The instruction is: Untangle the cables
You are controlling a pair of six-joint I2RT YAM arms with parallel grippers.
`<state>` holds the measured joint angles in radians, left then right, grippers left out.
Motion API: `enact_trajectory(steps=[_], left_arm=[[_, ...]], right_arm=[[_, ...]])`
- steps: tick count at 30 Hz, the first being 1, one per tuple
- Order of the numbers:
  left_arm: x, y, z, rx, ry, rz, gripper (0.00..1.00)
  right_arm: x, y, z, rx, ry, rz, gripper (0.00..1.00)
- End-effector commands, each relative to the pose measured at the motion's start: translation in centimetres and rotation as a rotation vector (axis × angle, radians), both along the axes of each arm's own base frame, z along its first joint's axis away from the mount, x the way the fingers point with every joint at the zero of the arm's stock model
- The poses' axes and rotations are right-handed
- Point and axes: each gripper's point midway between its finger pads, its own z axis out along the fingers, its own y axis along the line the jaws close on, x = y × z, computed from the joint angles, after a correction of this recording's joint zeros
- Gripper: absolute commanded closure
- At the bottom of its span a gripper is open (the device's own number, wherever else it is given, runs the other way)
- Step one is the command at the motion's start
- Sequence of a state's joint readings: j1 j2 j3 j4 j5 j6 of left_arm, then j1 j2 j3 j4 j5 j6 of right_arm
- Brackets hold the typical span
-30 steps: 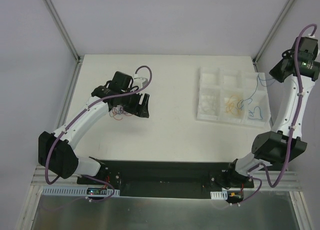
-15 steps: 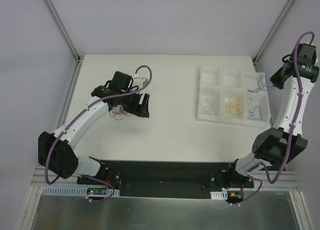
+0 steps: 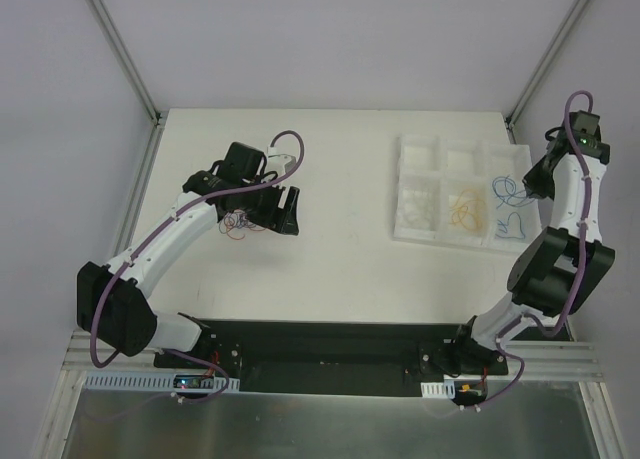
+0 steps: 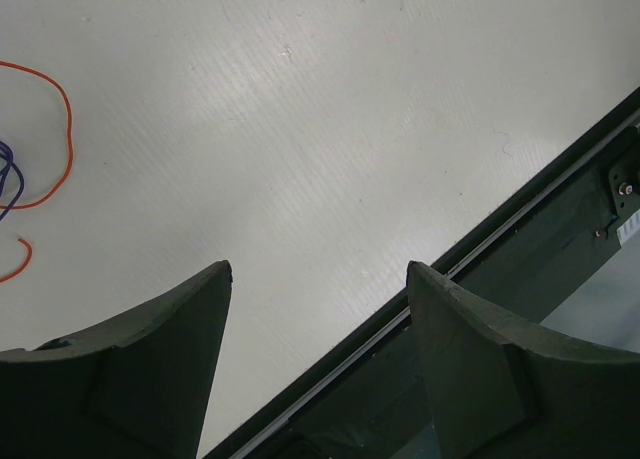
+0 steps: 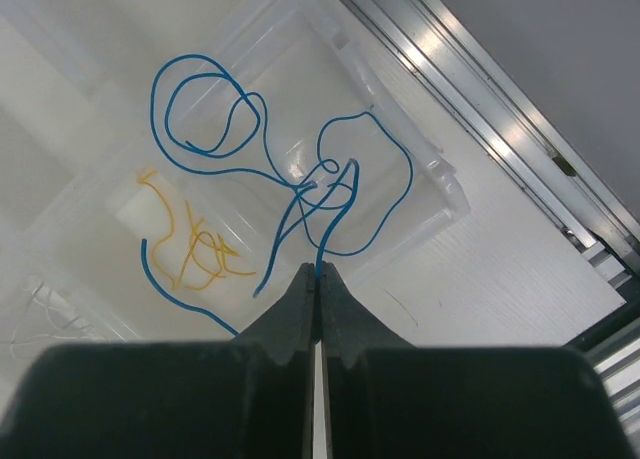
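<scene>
A small bundle of red and dark cables point(image 3: 238, 223) lies on the white table beside my left gripper point(image 3: 283, 211). That gripper stands open over bare table point(image 4: 320, 269), and a red-orange strand point(image 4: 62, 149) curls off to its left. My right gripper point(image 3: 535, 182) is shut on a thin blue cable point(image 5: 329, 230), pinched at the fingertips point(image 5: 318, 267). The blue cable point(image 3: 506, 189) hangs in loops over the right end of the clear tray point(image 3: 405, 149). A yellow cable point(image 3: 465, 214) lies in a middle compartment.
Another blue strand point(image 3: 513, 224) lies in the tray's near right compartment, and pale wires point(image 3: 420, 207) in a left one. The tray's corner point(image 5: 445, 194) sits near the table's right edge, with the metal frame rail point(image 5: 480, 99) beyond. The black base rail point(image 4: 520, 229) borders the near edge.
My right arm has come down, lowering the blue cable toward the tray's right compartments. The left arm has not moved.
</scene>
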<state>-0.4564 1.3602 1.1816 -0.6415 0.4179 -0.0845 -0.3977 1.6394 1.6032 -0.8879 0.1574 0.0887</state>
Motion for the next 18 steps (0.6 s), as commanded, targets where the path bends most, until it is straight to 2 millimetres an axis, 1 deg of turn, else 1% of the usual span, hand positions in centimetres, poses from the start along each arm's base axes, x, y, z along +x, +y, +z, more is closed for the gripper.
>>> enact_trajectory(steps=[1, 8, 11, 13, 17, 18], left_arm=[[0.0, -0.1, 0.4, -0.006, -0.004, -0.021, 0.30], [-0.4, 0.4, 0.5, 0.000, -0.011, -0.008, 0.30], [-0.8, 0.5, 0.6, -0.006, -0.008, -0.004, 0.30], [-1.0, 0.5, 0.8, -0.010, -0.009, -0.002, 0.30], [-1.4, 0.7, 1.0, -0.017, -0.009, 0.007, 0.30], [-1.5, 0.7, 1.0, -0.020, -0.007, 0.007, 0.30]], right_arm=[[1.0, -0.2, -2.9, 0.043, 0.030, -0.011, 0.98], [1.3, -0.1, -7.2, 0.116, 0.182, 0.017, 0.93], [0.5, 0.0, -8.3, 0.136, 0.268, 0.023, 0.94], [-0.2, 0.0, -8.0, 0.129, 0.286, 0.020, 0.99], [-1.2, 0.2, -5.4, 0.076, 0.184, 0.007, 1.00], [-1.5, 0.3, -5.1, 0.068, 0.173, -0.001, 1.00]])
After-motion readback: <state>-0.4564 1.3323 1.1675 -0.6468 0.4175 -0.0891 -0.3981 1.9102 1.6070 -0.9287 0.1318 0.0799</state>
